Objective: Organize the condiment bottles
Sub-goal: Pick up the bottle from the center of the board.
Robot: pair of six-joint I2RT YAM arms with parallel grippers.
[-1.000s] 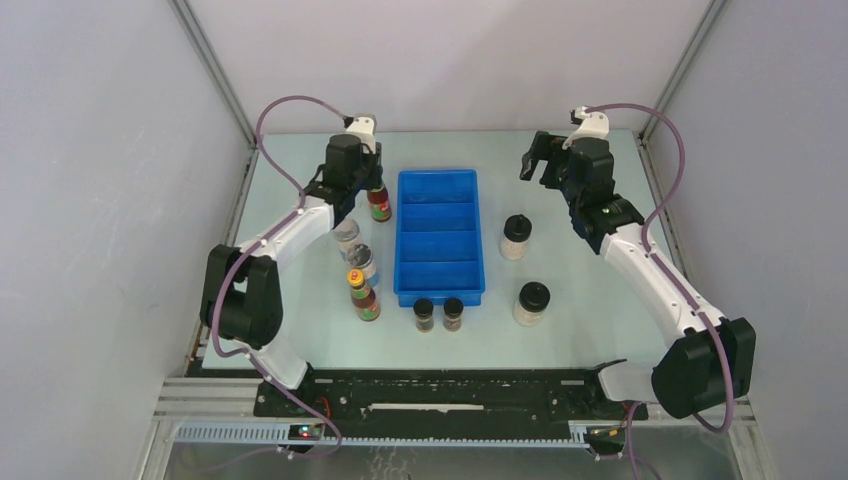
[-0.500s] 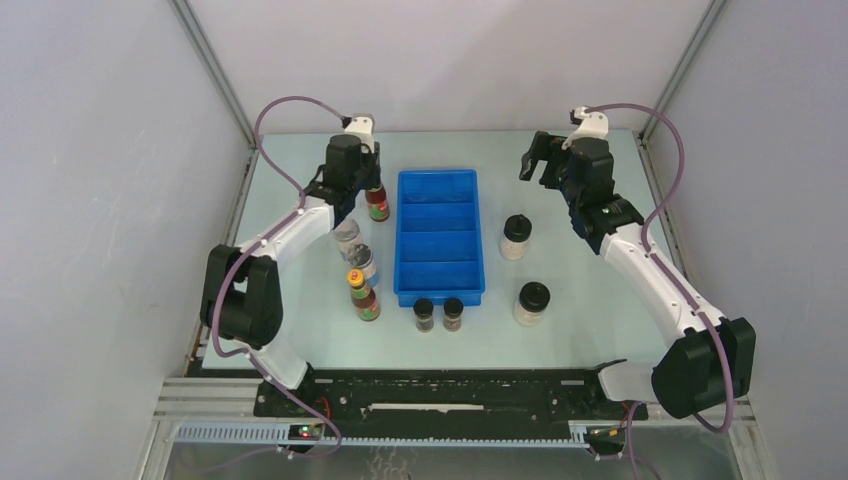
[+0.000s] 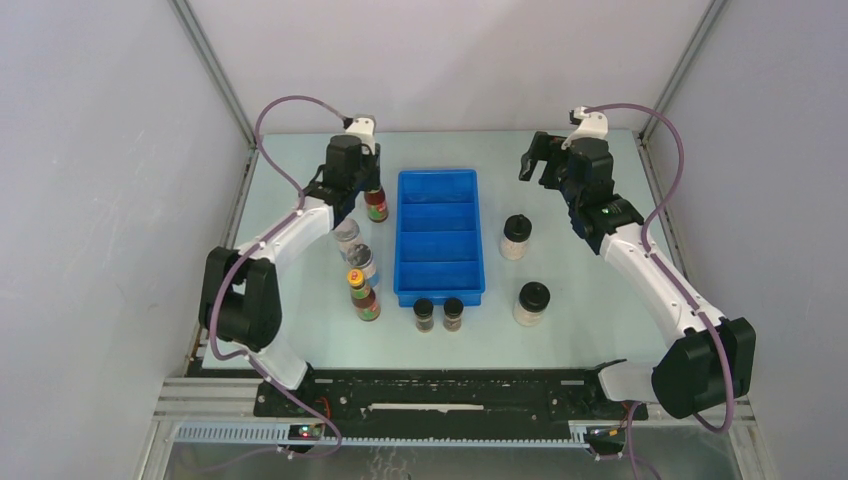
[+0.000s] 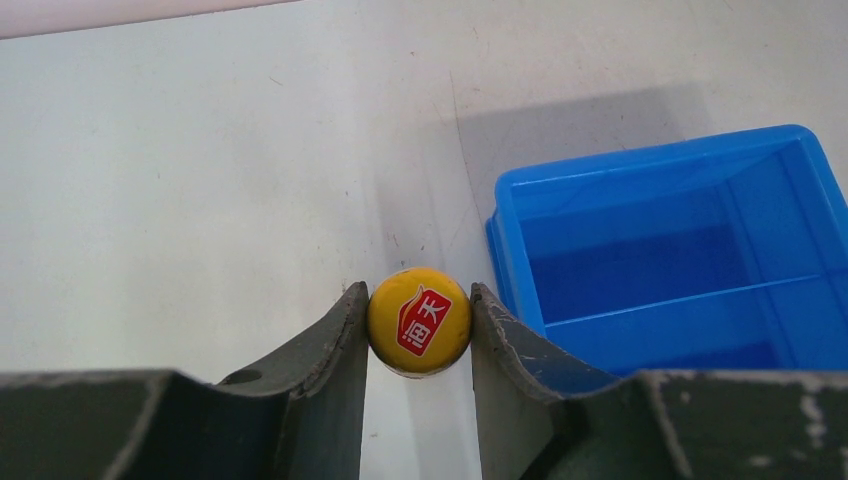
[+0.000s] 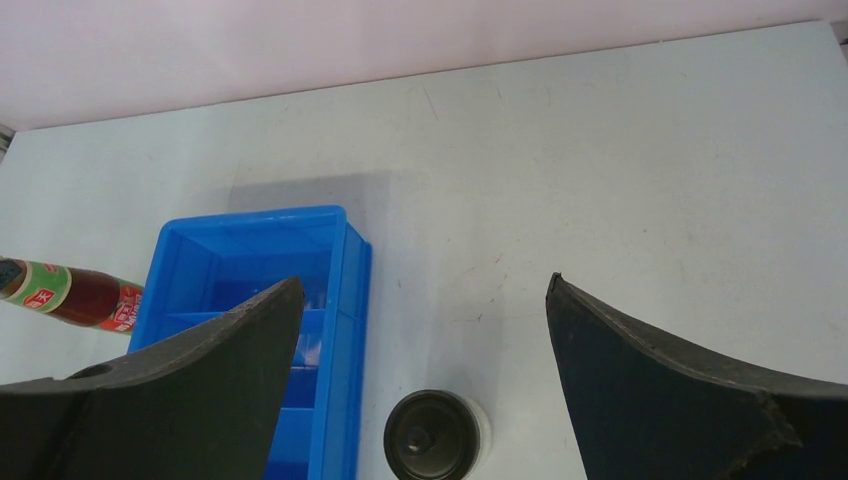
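My left gripper [image 4: 419,322] is shut on the yellow cap [image 4: 419,320] of a red sauce bottle [image 3: 377,206], just left of the blue tray's far end; whether the bottle touches the table I cannot tell. A second red sauce bottle [image 3: 363,295] and two grey-lidded jars [image 3: 347,235] [image 3: 364,263] line up left of the tray. Two tiny dark jars [image 3: 424,314] [image 3: 453,313] stand at its near end. Two pale black-lidded jars [image 3: 515,237] [image 3: 531,303] stand to its right. My right gripper [image 5: 424,283] hangs open and holds nothing, above the farther one [image 5: 432,437].
The blue compartmented tray [image 3: 402,240] lies lengthwise mid-table, and the compartments that show hold no bottles. Its far end shows in the left wrist view [image 4: 520,195] and in the right wrist view [image 5: 352,262]. Grey walls enclose the table on three sides.
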